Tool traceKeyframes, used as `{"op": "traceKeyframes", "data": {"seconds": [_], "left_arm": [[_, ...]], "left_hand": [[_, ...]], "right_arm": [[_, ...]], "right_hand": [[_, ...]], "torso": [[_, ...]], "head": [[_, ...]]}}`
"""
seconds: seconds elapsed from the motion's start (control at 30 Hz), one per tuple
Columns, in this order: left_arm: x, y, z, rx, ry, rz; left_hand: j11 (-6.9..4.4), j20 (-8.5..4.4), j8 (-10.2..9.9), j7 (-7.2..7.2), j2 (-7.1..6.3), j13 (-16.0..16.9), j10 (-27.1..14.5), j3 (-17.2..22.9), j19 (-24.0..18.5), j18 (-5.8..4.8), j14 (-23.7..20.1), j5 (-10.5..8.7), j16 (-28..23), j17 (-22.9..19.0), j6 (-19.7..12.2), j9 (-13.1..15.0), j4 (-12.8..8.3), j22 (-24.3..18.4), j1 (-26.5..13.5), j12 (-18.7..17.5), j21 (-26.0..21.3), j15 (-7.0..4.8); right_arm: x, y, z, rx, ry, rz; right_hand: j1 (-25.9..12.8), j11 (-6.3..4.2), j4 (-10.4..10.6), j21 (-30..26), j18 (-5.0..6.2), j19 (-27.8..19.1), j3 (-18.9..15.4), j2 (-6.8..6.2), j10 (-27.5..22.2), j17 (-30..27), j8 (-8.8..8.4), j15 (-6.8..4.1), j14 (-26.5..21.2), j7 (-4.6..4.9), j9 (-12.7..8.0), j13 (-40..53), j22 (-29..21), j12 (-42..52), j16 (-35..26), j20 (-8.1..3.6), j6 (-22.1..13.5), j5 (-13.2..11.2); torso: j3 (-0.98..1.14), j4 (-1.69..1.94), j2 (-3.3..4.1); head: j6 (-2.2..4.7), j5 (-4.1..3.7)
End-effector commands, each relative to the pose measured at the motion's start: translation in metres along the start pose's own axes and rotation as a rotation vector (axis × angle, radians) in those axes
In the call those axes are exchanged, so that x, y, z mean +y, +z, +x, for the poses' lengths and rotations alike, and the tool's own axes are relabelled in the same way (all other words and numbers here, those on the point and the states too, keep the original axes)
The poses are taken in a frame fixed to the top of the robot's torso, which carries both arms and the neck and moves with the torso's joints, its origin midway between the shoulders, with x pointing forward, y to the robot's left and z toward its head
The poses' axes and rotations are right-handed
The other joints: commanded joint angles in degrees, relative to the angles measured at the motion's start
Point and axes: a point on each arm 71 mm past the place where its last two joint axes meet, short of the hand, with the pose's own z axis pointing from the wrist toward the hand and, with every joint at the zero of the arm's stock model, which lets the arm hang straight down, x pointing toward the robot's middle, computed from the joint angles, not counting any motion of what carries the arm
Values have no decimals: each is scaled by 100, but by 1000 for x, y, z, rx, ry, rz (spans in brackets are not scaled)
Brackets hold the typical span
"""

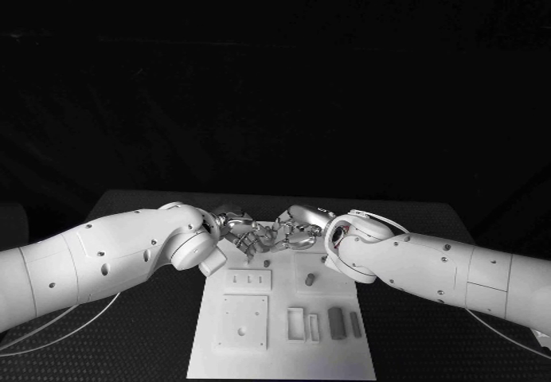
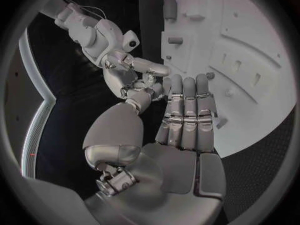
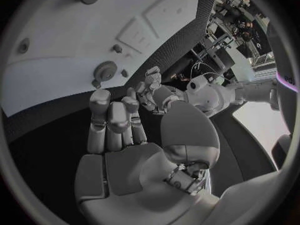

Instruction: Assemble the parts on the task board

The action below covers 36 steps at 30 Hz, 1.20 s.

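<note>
head view: high, looking down and forward, board at 6 o'clock, wide | left wrist view: behind silver many-fingered left hand (image 2: 184,115), close over flat white plastic task board (image 2: 250,50) | right wrist view: behind silver right hand (image 3: 115,120), close | shared: board, both hands

White task board (image 1: 281,350) flat mid-table, small grey parts (image 1: 337,321) on it

White rounded arm shells with small dark screws, thin pale cables trailing below — silver segmented fingers (image 2: 185,110)
</note>
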Motion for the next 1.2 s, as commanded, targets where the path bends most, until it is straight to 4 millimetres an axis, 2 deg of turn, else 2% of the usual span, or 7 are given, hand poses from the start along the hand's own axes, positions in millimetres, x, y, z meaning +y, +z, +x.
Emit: {"op": "traceKeyframes", "data": {"seconds": [0.03,0.3,0.53,0.83,0.97,1.13,1.2], "left_arm": [[-2,0,0,-7,5,16],[0,0,-2,-14,29,4],[7,-2,-9,-52,103,-58],[22,-9,-14,-75,181,-164],[35,-13,-11,-65,237,-220],[41,-16,-6,-57,299,-238],[42,-16,-4,-60,337,-236]], "left_hand": [[-47,-18,24,-281,47,11,-5,16,25,38,40,39,4,11,280,444,-28,9,-17,26,27,-12],[-48,-20,24,-282,47,33,-16,20,23,37,43,40,-3,32,276,471,-33,25,-17,41,24,-13],[-54,-24,27,-288,30,60,-14,21,26,36,57,41,-6,59,284,504,-49,48,-12,65,26,-19],[-81,-47,25,-316,-31,147,3,25,42,28,124,235,-13,156,337,600,-56,145,-35,141,41,-43],[-92,-59,14,-330,-64,192,8,25,48,22,156,451,-29,210,369,652,-68,207,-52,175,48,-54],[-104,-67,14,-344,-89,214,29,13,53,21,186,488,-28,239,399,678,-73,242,-62,196,55,-63],[-110,-70,15,-350,-109,223,39,9,54,20,196,502,-27,250,413,689,-78,255,-62,205,57,-67]], "right_arm": [[0,0,2,19,3,-4],[-10,-3,-4,-12,6,17],[-33,-10,-18,-106,86,51],[-72,-17,-58,-247,167,138],[-88,-19,-77,-312,186,177],[-99,-20,-90,-365,198,203],[-102,-20,-96,-381,205,213]], "right_hand": [[-47,20,-3,-38,388,11,-36,-9,-14,-5,-20,26,-5,59,-5,-6,30,-39,-20,-40,31,10],[-42,41,-9,-61,388,-4,-51,-25,-49,-5,-53,46,-25,80,-14,-20,23,-61,-37,-37,-3,10],[-149,60,34,-87,388,-15,-105,-93,-70,-3,-77,65,-44,98,-17,-39,14,-76,-58,-22,-12,10],[-198,59,56,-103,388,-18,-110,-76,-71,-6,-82,65,-50,98,-16,-50,8,-82,-72,-17,-5,10],[-201,58,56,-109,388,-22,-104,-59,-72,-6,-84,64,-53,97,-16,-55,6,-84,-77,-16,-2,10],[-216,59,62,-114,388,-26,-103,-43,-73,-7,-88,64,-56,98,-16,-59,5,-86,-83,-14,-3,10],[-224,59,64,-117,388,-28,-104,-39,-74,-7,-89,65,-57,98,-15,-61,5,-88,-85,-12,-2,10]], "torso": [[-4,1,-2],[-4,4,-5],[1,-1,-7],[7,1,0],[9,-3,-5],[9,14,-1],[7,11,-3]], "head": [[-7,1],[-10,9],[-13,33],[-41,44],[-44,53],[-62,59],[-91,67]]}}
